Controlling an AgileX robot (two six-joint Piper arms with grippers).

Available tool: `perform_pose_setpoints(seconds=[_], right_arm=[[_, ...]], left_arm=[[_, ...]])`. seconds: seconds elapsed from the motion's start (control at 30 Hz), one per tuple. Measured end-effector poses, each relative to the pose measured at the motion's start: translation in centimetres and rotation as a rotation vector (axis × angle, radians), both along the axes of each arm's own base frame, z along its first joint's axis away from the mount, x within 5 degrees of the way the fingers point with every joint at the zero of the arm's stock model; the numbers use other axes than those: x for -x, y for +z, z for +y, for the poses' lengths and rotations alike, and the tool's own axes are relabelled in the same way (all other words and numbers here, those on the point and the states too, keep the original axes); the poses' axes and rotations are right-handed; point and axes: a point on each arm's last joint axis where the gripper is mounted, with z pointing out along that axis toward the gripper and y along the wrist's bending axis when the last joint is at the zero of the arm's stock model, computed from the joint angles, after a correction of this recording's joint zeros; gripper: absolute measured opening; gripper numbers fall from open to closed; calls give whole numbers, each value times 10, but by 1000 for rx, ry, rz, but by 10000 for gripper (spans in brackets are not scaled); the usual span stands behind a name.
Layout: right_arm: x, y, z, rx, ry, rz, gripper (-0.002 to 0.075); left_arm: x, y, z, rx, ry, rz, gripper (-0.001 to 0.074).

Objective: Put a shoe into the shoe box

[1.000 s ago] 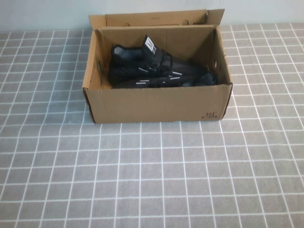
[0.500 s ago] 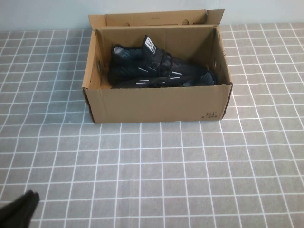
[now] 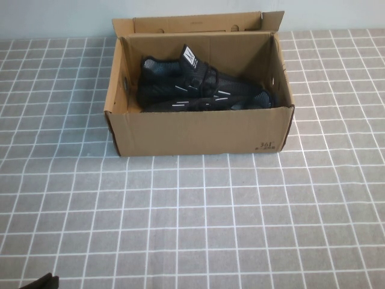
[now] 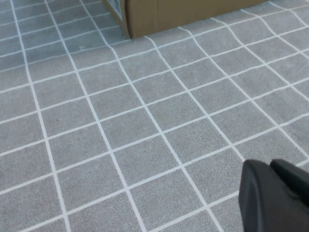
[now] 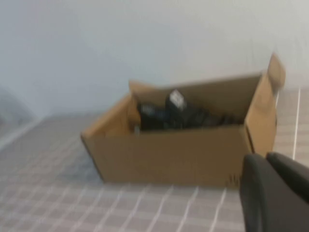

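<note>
The brown cardboard shoe box stands at the back middle of the table with its flap lid folded back. Black sneakers lie inside it; the shoe shows white side stripes and a white tongue tag, also visible in the right wrist view as the shoe in the box. My left gripper is shut and empty at the near left edge of the table, far from the box. In its own wrist view the left gripper hangs over bare cloth. My right gripper is shut, empty, facing the box from a distance.
A grey cloth with a white grid covers the table. A pale wall runs behind the box. The box corner shows at the far side of the left wrist view.
The left gripper has drawn back toward the near left edge; less of it shows in the high view than half a second ago. The box and shoes have not moved.
</note>
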Motion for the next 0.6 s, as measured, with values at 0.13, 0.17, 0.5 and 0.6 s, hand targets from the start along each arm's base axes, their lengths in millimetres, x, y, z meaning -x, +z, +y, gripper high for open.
perform_pose_setpoints(seconds=[0.13,0.17,0.5,0.6], right_arm=[[2,-12,3,63,43,112,-16],[2,-15,4,77,53,137,-16],[-2,-30,-7,177,-119,57,-16],[-6,-47,-16,183,-255,11,-16]], left_arm=[[0,0,0,0,0,0,-1],[0,0,0,0,0,1,-1],[0,0,0,-2,0,4,-1],[0,0,0,-2,0,4,-1]])
